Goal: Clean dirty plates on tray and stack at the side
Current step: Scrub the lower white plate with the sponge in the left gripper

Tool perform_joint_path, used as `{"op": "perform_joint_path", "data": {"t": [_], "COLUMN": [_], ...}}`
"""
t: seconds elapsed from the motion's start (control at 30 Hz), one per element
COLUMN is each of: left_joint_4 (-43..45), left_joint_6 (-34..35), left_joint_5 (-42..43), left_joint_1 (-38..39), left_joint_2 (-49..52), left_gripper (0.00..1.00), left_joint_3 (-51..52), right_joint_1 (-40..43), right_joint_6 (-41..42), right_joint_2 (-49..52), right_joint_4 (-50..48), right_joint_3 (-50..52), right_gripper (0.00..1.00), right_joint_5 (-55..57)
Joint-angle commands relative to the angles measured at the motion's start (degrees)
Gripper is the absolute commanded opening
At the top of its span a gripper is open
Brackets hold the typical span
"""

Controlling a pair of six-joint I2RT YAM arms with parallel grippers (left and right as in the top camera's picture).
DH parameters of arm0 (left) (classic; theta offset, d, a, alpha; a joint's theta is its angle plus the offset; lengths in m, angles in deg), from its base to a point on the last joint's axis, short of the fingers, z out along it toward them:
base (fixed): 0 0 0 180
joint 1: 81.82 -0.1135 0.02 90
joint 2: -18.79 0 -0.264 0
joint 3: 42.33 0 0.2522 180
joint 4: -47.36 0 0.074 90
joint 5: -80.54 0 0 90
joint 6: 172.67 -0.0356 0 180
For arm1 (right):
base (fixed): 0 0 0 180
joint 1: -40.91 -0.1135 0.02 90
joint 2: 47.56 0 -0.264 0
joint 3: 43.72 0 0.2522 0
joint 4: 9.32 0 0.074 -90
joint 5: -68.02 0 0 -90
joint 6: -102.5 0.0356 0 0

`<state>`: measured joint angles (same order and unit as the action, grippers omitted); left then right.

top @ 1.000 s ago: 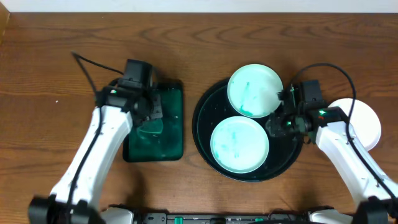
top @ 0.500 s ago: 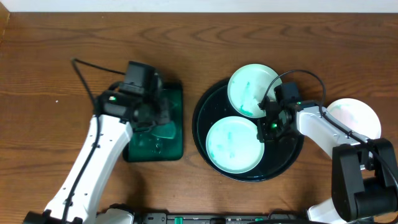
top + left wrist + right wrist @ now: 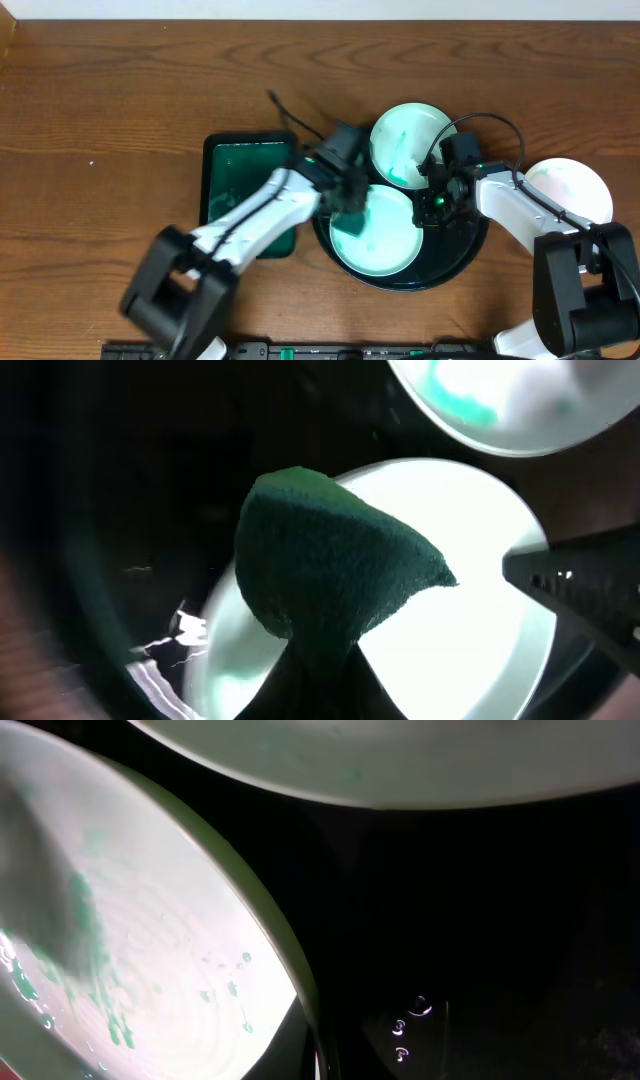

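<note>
Pinching a dark green sponge in the closed left gripper, over the front plate on the black tray. Closed too with the right gripper, at that plate's right rim; cannot tell whether gripping it. Second plate at the tray's far edge, third plate on the table beside it.

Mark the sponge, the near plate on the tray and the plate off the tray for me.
sponge (image 3: pixel 330 560): left wrist view, middle of its green face.
near plate (image 3: pixel 388 250): overhead view, bare part of its well.
plate off the tray (image 3: pixel 585 185): overhead view, its uncovered centre.
</note>
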<state>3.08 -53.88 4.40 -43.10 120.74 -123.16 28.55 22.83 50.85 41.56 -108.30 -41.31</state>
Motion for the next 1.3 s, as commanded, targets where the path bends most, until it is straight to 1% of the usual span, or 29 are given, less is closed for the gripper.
{"op": "perform_joint_path", "data": {"t": [0.0,0.07,0.1,0.17,0.2,0.27,0.33,0.4,0.5,0.53,0.6,0.63,0.67,0.7,0.77,0.83,0.97,1.1,1.27], "left_joint_4": [3.6,5.9,5.8,4.5,2.2,-2.1,-6.7,-9.4,-11.5,-11.2,-8.9,-7.3,-4.7,-1.3,4.6,7.3,8.0,6.8,3.1], "left_joint_6": [6.7,6.8,7.1,7.1,8.0,10.3,9.7,7.4,6.4,6.4,4.6,3.3,2.0,1.6,1.7,1.7,1.7,1.7,2.1], "left_joint_5": [2.9,6.9,6.7,3.3,-2.8,-12.3,-20.4,-23.5,-24.4,-23.2,-17.2,-13.4,-7.4,-0.7,9.4,14.2,17.9,22.7,22.6], "left_joint_1": [1.8,1.7,1.7,1.4,1.2,0.8,-0.1,-1.0,-2.8,-3.1,-3.5,-3.5,-3.4,-3.1,-1.8,-0.4,1.7,2.1,1.6], "left_joint_2": [5.9,8.6,9.3,10.0,10.0,9.9,9.9,9.9,9.9,9.9,9.9,9.9,10.1,10.4,11.7,13.2,14.1,14.0,14.0], "left_gripper": [0.08,0.07,0.07,0.07,0.07,0.07,0.07,0.07,0.07,0.07,0.07,0.07,0.07,0.07,0.07,0.07,0.07,0.07,0.07], "left_joint_3": [-1.0,-1.0,-1.0,-1.0,-1.0,-1.1,-1.1,-1.1,-1.1,-1.1,-1.1,-1.1,-1.1,-1.1,-1.1,-1.0,-1.0,-1.0,-1.1], "right_joint_1": [-0.4,-0.4,-0.5,-0.5,-0.5,-0.4,-0.5,-0.4,-0.4,-0.4,-0.4,-0.4,-0.4,-0.4,-0.4,-0.4,-0.4,-0.4,-0.4], "right_joint_6": [2.1,2.1,2.1,2.1,2.1,2.1,2.1,2.1,2.1,2.1,2.1,2.1,2.1,2.1,2.1,2.1,2.1,2.1,2.1], "right_joint_2": [1.6,1.6,1.6,1.6,1.6,1.6,1.6,1.6,1.6,1.6,1.6,1.6,1.6,1.6,1.6,1.6,1.6,1.6,1.6], "right_joint_4": [-0.1,-0.1,-0.1,-0.1,-0.1,-0.1,-0.1,-0.1,-0.2,-0.2,-0.2,-0.2,-0.1,-0.1,-0.1,-0.1,0.0,-0.1,0.1], "right_joint_3": [0.7,0.7,0.7,0.7,0.7,0.7,0.7,0.7,0.7,0.7,0.7,0.7,0.7,0.7,0.7,0.7,0.7,0.7,0.7], "right_gripper": [0.01,0.01,0.01,0.01,0.01,0.01,0.01,0.01,0.01,0.01,0.01,0.01,0.01,0.01,0.01,0.01,0.01,0.01,0.01], "right_joint_5": [4.5,4.5,4.5,4.5,4.5,4.5,4.5,4.5,4.5,4.5,4.5,4.5,4.5,4.5,4.5,4.5,4.5,4.5,4.5]}}
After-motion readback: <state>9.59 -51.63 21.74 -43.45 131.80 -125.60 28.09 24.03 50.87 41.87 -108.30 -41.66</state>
